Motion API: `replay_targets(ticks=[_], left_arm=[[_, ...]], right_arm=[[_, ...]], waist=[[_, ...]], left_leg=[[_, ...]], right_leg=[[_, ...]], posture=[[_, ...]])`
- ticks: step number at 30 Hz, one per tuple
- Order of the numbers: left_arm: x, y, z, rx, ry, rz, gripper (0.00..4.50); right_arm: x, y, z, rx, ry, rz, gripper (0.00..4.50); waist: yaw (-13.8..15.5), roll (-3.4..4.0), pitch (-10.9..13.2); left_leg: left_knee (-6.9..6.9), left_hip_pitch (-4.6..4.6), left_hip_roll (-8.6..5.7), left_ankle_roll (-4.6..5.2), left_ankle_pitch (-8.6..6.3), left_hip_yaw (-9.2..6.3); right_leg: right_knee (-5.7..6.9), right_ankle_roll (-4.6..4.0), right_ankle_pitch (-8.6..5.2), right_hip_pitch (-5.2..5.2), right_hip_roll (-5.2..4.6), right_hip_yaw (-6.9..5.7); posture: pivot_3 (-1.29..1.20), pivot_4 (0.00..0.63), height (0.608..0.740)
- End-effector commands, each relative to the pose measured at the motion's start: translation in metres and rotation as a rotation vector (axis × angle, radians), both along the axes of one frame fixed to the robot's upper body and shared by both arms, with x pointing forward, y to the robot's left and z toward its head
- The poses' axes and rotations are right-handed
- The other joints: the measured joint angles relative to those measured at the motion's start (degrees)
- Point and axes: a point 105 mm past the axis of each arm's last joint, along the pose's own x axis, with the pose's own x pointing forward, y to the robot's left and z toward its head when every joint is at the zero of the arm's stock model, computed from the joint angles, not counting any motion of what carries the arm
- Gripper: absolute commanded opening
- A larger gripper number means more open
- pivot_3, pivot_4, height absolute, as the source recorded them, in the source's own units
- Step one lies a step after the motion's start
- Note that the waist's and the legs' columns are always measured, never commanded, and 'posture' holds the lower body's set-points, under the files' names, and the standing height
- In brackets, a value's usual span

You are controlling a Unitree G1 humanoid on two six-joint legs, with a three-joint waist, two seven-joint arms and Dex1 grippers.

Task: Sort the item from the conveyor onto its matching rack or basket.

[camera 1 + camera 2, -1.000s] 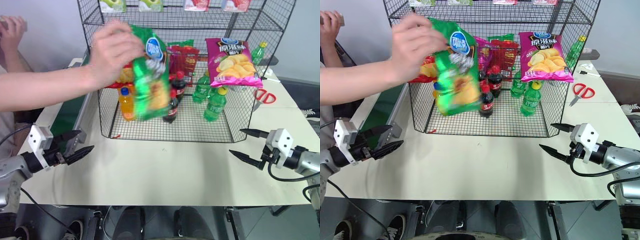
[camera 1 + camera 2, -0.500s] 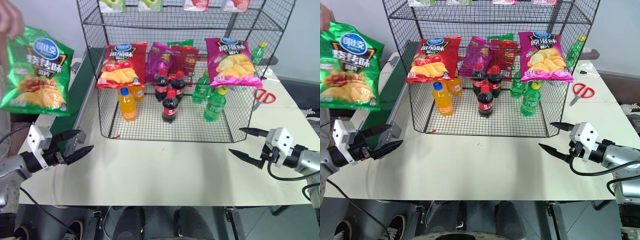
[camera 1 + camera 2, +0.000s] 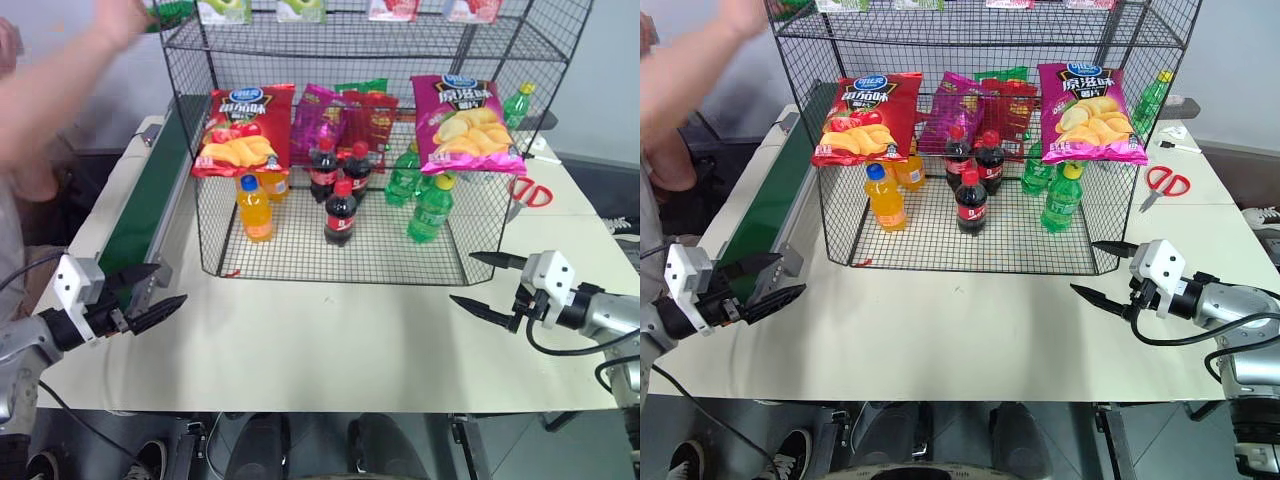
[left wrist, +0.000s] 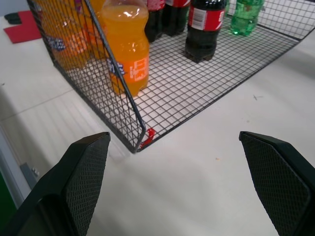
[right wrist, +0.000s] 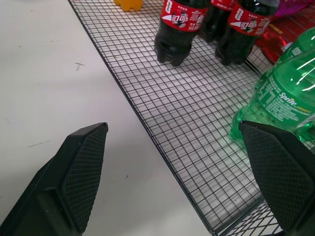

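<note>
Big black wire rack (image 3: 380, 255) dead ahead: red chip bag (image 3: 245, 130) and magenta chip bag (image 3: 465, 125) hang on the front, with an orange soda bottle (image 3: 252, 208), cola bottles (image 3: 340, 212) and Sprite bottles (image 3: 430, 210) on its floor. The conveyor (image 3: 150, 210) runs away along its left side. The green chip bag (image 3: 170, 12) (just a sliver) is up in a person's hand (image 3: 125, 18) by the rack's top left corner, not on the belt. The left gripper (image 3: 170, 284) is nearer, at the belt's near end. It and the right gripper (image 3: 462, 278) are both spread wide and empty.
</note>
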Motion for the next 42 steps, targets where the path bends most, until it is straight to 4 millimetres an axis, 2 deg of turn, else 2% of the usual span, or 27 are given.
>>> replay_targets(ticks=[1, 7, 14, 42], left_arm=[[-0.001, 0.001, 0.012, 0.009, -0.049, 0.011, 4.5], [-0.008, -0.002, 0.007, -0.051, 0.048, -0.012, 4.5], [-0.004, 0.002, 0.009, 0.031, -0.049, 0.012, 4.5], [-0.012, 0.009, 0.012, 0.049, -0.076, 0.051, 4.5]], right_arm=[[0.003, 0.004, 0.009, 0.001, -0.044, 0.017, 4.45], [0.004, 0.007, 0.01, 0.003, -0.048, 0.027, 4.45], [0.006, 0.009, 0.01, 0.002, -0.053, 0.036, 4.45], [0.013, 0.027, 0.016, 0.024, -0.058, 0.09, 4.45]], waist=[[0.0, 0.0, 0.0], [-0.1, 0.0, 0.0], [0.0, 0.0, 0.0], [0.0, 0.0, 0.0]], left_leg=[[-0.01, 0.0, 0.0, 0.0, 0.0, 0.0], [-0.11, 0.0, 0.0, -0.01, 0.0, 0.0], [-0.17, 0.0, -0.02, -0.02, 0.01, 0.01], [-0.21, 0.0, -0.01, -0.02, 0.02, 0.01]], right_leg=[[0.0, 0.0, 0.0, 0.0, 0.0, 0.0], [-0.06, 0.0, 0.0, -0.02, 0.0, 0.0], [-0.1, -0.01, 0.0, -0.03, 0.0, -0.01], [-0.11, -0.01, -0.01, -0.05, 0.0, -0.01]], posture=[[0.0, 0.15, 0.739], [0.0, 0.15, 0.739], [0.0, 0.15, 0.739], [0.0, 0.15, 0.739]])
